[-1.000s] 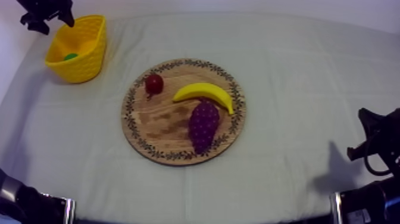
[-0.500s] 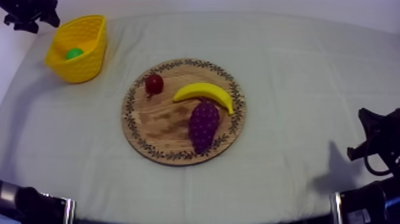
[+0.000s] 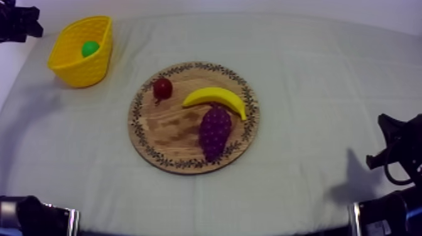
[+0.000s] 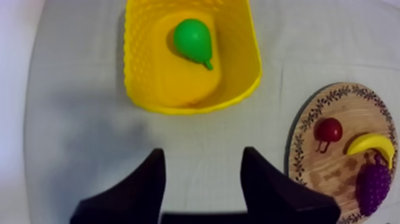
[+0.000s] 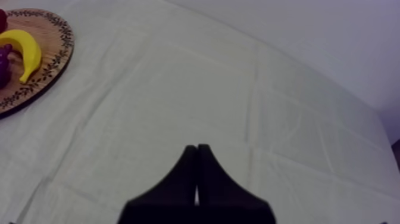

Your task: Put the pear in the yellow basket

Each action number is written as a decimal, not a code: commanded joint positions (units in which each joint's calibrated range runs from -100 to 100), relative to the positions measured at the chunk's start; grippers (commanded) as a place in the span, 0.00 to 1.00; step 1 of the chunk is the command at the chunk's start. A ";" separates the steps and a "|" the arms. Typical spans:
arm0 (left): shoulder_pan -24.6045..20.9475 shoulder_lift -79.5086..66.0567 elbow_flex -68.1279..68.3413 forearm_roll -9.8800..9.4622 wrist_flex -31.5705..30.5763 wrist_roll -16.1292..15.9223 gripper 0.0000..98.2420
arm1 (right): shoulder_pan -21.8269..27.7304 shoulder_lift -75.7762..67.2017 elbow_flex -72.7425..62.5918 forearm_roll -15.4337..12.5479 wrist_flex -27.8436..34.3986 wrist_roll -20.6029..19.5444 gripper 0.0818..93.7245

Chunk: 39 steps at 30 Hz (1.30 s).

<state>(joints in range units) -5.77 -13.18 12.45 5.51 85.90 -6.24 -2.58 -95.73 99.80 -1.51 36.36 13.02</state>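
Observation:
The green pear (image 3: 90, 48) lies inside the yellow basket (image 3: 70, 70) at the table's far left. Seen from the left wrist, the pear (image 4: 193, 39) rests on the floor of the basket (image 4: 253, 56), stem toward the board. My left gripper (image 4: 202, 173) hangs open and empty above the cloth, just short of the basket; from above, the left gripper (image 3: 22, 25) is off the basket's left side. On the round wooden board (image 3: 169, 135) at mid-table lie a small red fruit (image 3: 162, 88), a banana (image 3: 216, 98) and grapes (image 3: 214, 130). My right gripper (image 5: 196, 156) is shut on nothing.
The right gripper (image 3: 392, 147) rests low at the table's right edge, over bare cloth. From the right wrist, the board (image 5: 44, 71) with the banana (image 5: 21, 50) lies far off. The left wrist also takes in the board (image 4: 324, 170) beside the basket.
My left gripper has drawn back from over the basket toward the far left corner, and the pear inside has shifted to the right. The right arm has not moved.

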 commanded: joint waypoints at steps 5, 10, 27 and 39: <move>-0.13 -9.80 9.92 0.64 -4.54 -1.14 0.39 | -0.02 -0.03 -0.02 0.03 0.02 0.00 0.00; -0.46 -18.78 19.01 1.02 -9.62 -2.17 0.35 | -0.02 -0.03 -0.02 0.03 0.02 0.00 0.00; -0.13 -48.92 47.71 2.33 -26.03 -2.67 0.17 | -0.02 -0.03 -0.02 0.03 0.02 0.00 0.00; 0.65 -63.99 64.80 4.45 -42.77 -3.69 0.01 | -0.02 -0.03 -0.02 0.03 0.02 0.00 0.00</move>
<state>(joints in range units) -5.09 -75.43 74.02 9.91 45.73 -9.82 -2.58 -95.73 99.80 -1.51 36.36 13.02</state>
